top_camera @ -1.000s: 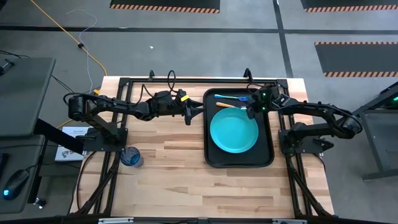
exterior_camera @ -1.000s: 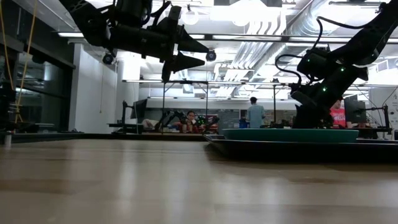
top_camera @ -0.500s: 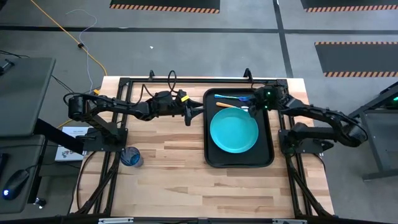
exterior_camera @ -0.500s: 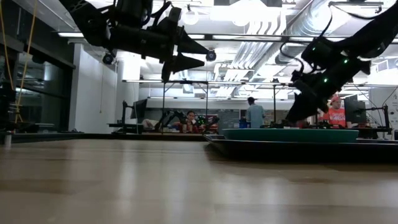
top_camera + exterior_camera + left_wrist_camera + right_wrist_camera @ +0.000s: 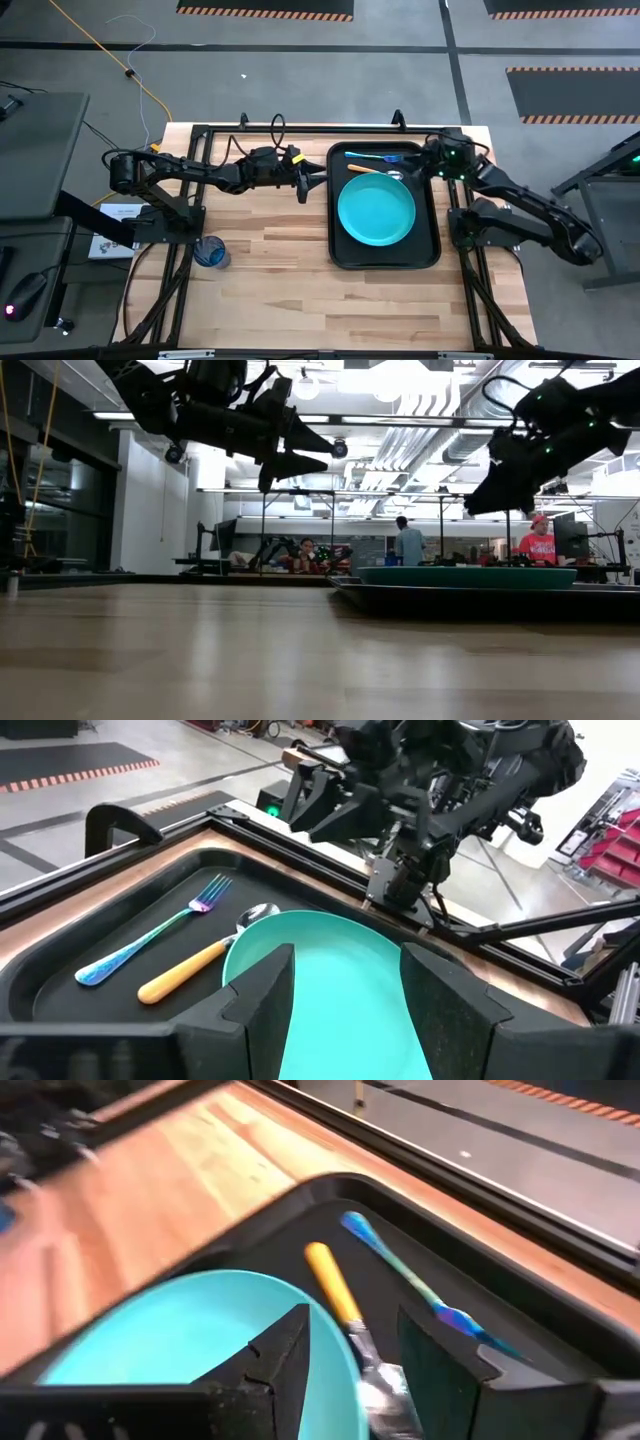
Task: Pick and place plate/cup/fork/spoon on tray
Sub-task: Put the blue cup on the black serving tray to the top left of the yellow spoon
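The black tray [image 5: 434, 235] lies on the table's right half. On it rests the turquoise plate [image 5: 376, 212]. Beyond the plate, at the tray's far end, lie the blue fork [image 5: 372, 156] and the orange-handled spoon [image 5: 372, 170]; the spoon's bowl [image 5: 258, 914] is next to the plate's rim. The dark-blue cup [image 5: 210, 253] stands on the table at its left edge. My left gripper [image 5: 322, 181] hovers open just left of the tray. My right gripper [image 5: 424, 163] hangs open above the tray's far right corner, with nothing between its fingers [image 5: 290, 1342].
A black metal frame [image 5: 300, 130] runs along the table's far edge and down both sides by the arm bases. Bare wood [image 5: 270, 290] stretches between the cup and the tray. People stand in the room far behind the table.
My right gripper has risen from the spoon's bowl end on the tray, tipping from steeply down to a shallower slant. The spoon stays lying on the tray. My left gripper has kept still.
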### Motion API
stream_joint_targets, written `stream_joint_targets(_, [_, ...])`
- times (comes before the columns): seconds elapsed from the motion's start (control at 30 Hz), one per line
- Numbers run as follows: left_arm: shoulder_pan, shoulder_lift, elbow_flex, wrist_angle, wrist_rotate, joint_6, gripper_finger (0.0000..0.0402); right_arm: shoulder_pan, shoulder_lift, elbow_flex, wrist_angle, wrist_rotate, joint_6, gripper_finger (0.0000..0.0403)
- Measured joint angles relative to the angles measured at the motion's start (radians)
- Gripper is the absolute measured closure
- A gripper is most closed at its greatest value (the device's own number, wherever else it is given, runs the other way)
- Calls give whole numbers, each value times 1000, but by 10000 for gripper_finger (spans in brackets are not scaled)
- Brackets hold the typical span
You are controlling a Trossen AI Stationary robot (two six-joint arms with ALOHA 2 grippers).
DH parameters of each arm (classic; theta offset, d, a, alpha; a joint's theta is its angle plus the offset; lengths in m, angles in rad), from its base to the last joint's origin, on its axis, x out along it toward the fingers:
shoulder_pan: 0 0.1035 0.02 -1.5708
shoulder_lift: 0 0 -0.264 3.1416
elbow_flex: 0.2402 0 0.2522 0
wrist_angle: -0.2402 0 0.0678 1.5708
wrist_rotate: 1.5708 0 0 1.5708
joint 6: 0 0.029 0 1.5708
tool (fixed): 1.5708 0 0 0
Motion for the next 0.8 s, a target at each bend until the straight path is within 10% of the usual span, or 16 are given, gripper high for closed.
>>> stream_joint_targets(0.8, [-5, 0, 0, 104, 68, 71, 229, 0, -52, 0, -40, -118, 10, 261])
